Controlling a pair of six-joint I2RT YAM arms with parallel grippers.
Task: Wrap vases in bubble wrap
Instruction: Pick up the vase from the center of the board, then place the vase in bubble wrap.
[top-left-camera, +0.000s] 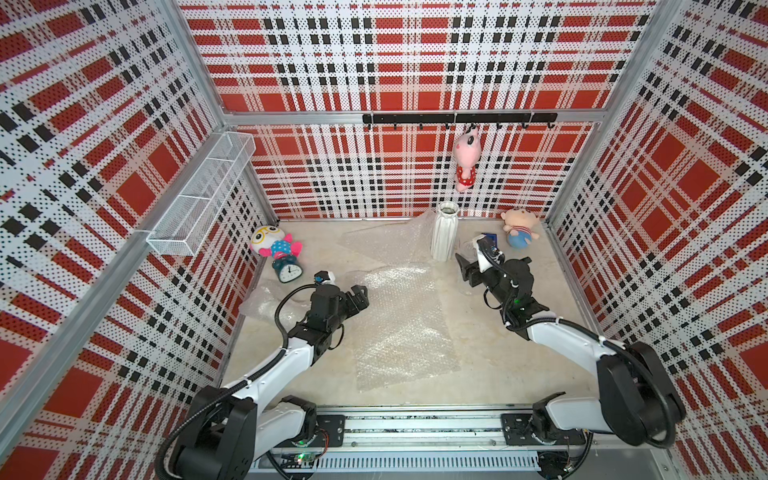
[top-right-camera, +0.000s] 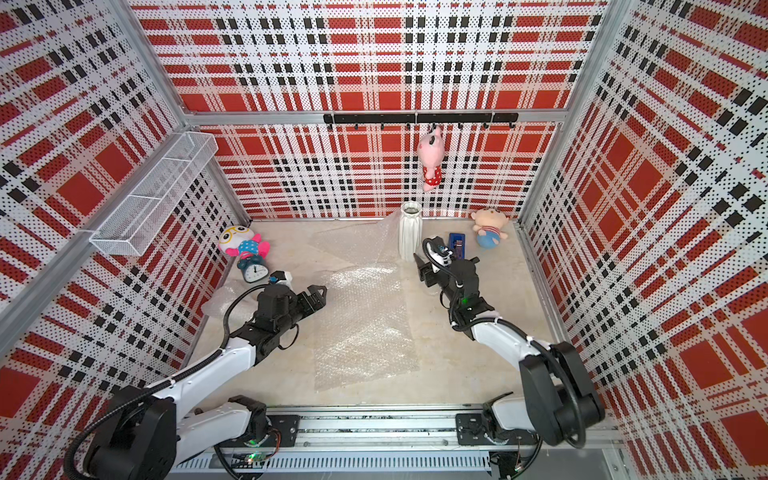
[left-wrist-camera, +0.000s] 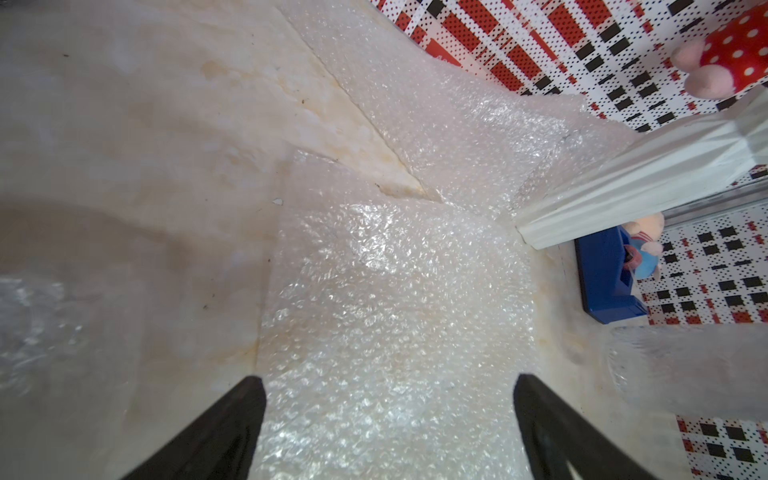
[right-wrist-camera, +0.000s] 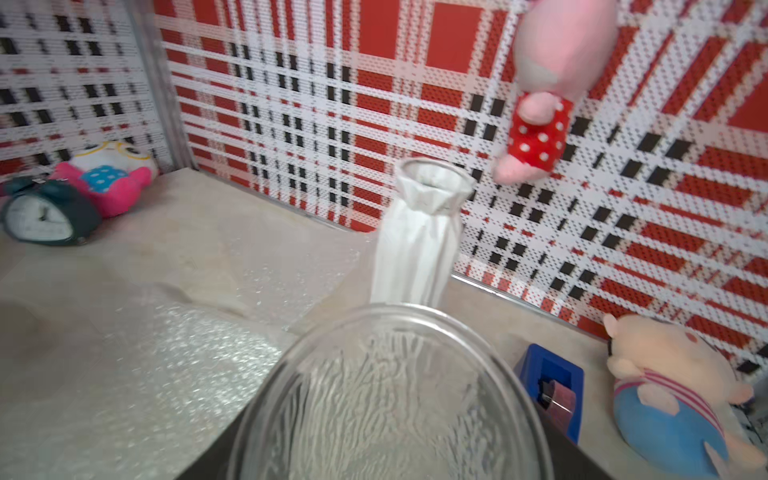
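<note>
Right end effector (top-left-camera: 465, 266) is gripping the clear glass vase (right-wrist-camera: 395, 395), its fingers pressing on 2 opposite sides. This is taking place just in front of the tall white ribbed vase (top-left-camera: 444, 232), which is standing upright near the back wall. Left end effector (left-wrist-camera: 388, 378) is hovering, spread wide, above a bubble wrap sheet (top-left-camera: 399, 324) lying flat at mid tabletop (top-left-camera: 519, 353). A 2nd sheet (top-left-camera: 382, 241) is lying behind it, reaching the white vase.
</note>
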